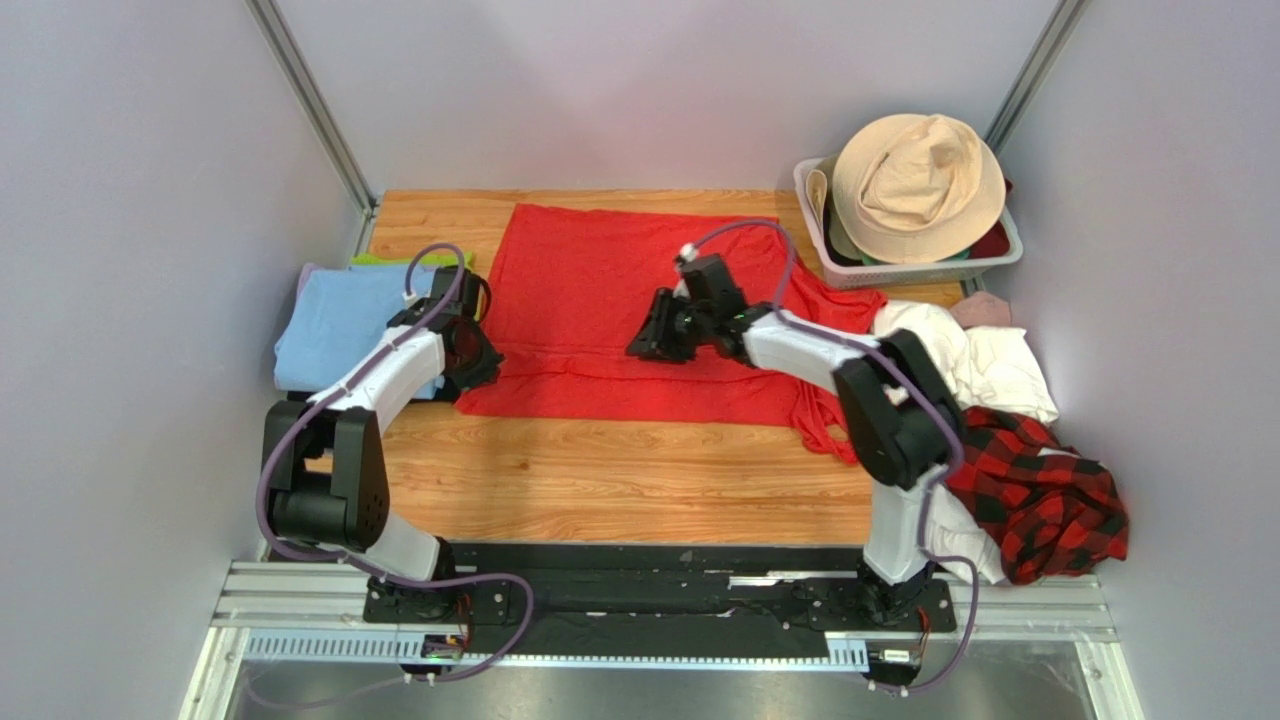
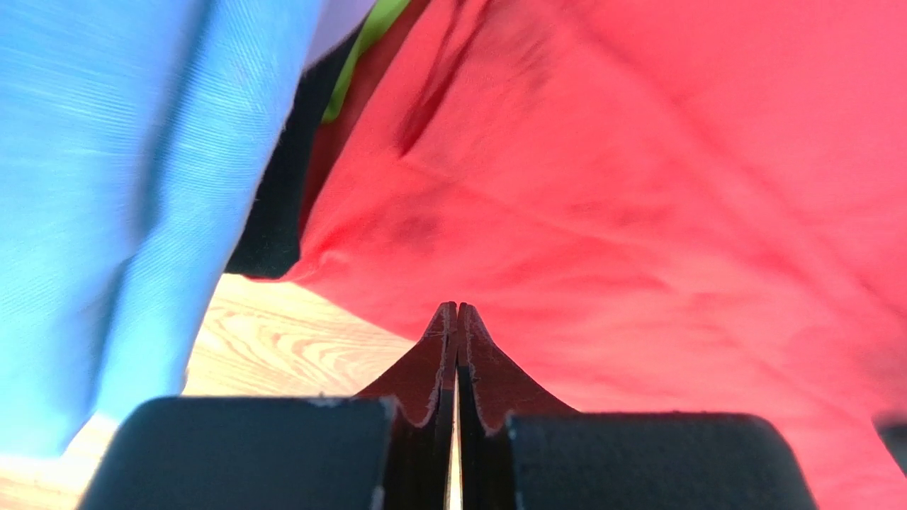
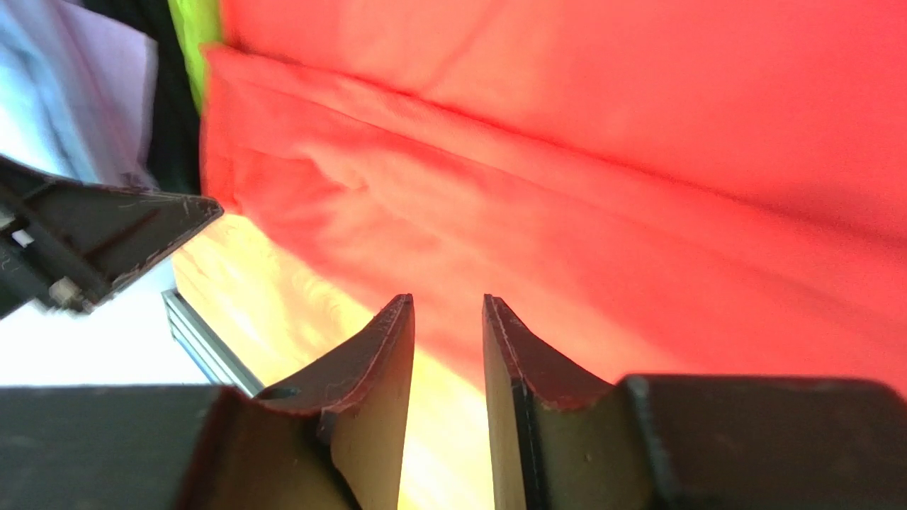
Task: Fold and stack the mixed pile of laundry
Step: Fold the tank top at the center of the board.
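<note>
- Black right gripper (image 3: pixel 447 308): jaws apart, nothing between them, low over the middle of the red T-shirt (image 1: pixel 601 300).
- Left gripper (image 2: pixel 458 313): fingers pressed together, apparently empty, at the shirt's near-left edge.
- T-shirt lies spread at mid-table, long axis left to right; collar end not discernible.
- Judgement: folding step in hand; the next move calls for pinching an edge and carrying it across.
- Plaid shirt (image 1: pixel 1052 503) and white cloths (image 1: pixel 977 360) wait heaped at the right.
</note>
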